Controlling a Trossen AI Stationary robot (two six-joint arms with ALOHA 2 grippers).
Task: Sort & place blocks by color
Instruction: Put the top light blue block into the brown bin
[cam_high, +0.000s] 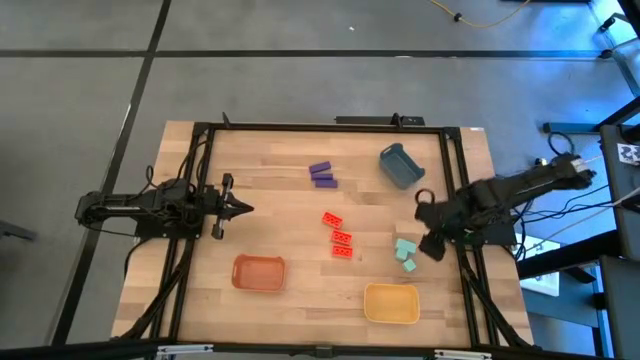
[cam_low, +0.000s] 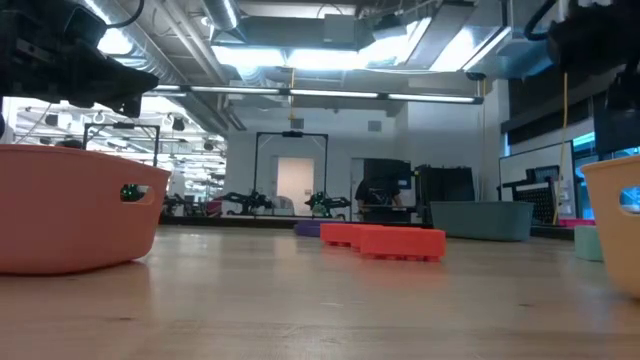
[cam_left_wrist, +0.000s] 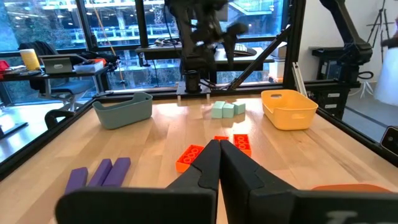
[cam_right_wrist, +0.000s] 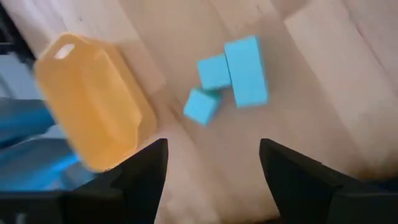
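Right pincer (cam_right_wrist: 211, 165): hangs above the tabletop (cam_high: 280, 215) at its right side, close over the teal blocks, fingers spread wide apart and holding nothing; in the high view it shows at (cam_high: 432, 243), just right of the teal group.
Left pincer (cam_left_wrist: 219, 163): at the left side of the tabletop, pointing toward the middle, fingers pressed together with nothing between them; in the high view at (cam_high: 240, 209).
Teal blocks (cam_right_wrist: 231, 73): three lying clustered and touching on the bare wood, right of centre, between the blue-grey bin and the yellow tray; high view (cam_high: 405, 253).
Red blocks (cam_high: 340, 236): three studded bricks in a loose line at the middle of the tabletop, just left of the teal group; low view (cam_low: 400, 241).
Purple blocks (cam_high: 321, 174): three bars side by side, far of the red ones; left wrist view (cam_left_wrist: 99, 173).
Blue-grey bin (cam_high: 399, 166): far right part of the tabletop, right of the purple bars.
Orange tray (cam_high: 259, 272): near side, left of centre.
Yellow tray (cam_high: 391, 303): near side, right of centre, near the teal blocks; right wrist view (cam_right_wrist: 87, 99).
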